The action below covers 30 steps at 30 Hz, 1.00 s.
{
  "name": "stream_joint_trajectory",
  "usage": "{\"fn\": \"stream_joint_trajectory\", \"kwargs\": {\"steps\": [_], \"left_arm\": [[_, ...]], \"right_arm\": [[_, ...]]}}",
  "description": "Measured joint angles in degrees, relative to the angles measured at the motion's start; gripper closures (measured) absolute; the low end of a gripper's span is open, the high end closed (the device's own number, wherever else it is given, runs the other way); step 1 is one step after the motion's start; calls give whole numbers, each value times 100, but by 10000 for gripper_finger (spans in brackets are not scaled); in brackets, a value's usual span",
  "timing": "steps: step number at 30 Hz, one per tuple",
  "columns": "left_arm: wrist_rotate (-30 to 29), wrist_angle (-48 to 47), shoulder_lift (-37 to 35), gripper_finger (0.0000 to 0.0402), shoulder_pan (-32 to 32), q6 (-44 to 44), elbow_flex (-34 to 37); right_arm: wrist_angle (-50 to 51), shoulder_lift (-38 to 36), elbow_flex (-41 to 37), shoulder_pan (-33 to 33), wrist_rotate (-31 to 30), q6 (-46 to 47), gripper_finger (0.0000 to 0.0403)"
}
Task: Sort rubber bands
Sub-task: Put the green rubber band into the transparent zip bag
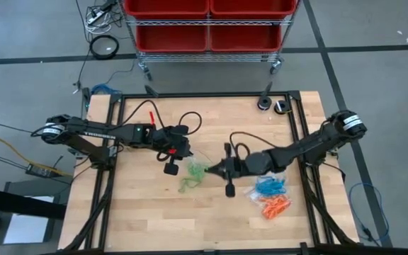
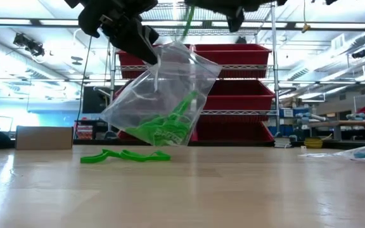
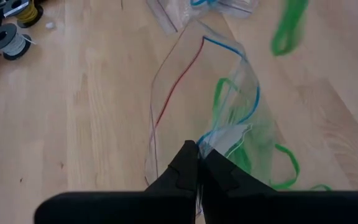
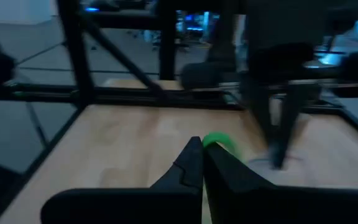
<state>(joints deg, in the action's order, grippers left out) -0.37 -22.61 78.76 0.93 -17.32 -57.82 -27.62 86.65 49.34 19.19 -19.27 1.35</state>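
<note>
L gripper (image 3: 197, 163) at table centre, jaws clamped on rim of clear bag (image 2: 163, 95), lifted off table w/ green bands (image 2: 166, 130) inside. R gripper (image 4: 202, 155) at its 3 o'clock, jaws closed on a green band (image 4: 219, 142). More green bands (image 2: 125, 155) lie on table (image 1: 154, 219) under bag; blue bands (image 1: 269, 187) & orange bands (image 1: 275, 206) piled at 4 o'clock.
</note>
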Motion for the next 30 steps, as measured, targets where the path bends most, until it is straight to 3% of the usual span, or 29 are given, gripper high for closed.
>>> {"fn": "stream_joint_trajectory", "kwargs": {"steps": [10,30], "left_arm": [[1,19,0,392,0,-10,0],[1,48,0,392,33,-16,0]], "right_arm": [[37,208,4,-650,470,242,403],[-702,215,7,-739,708,-44,403]]}}
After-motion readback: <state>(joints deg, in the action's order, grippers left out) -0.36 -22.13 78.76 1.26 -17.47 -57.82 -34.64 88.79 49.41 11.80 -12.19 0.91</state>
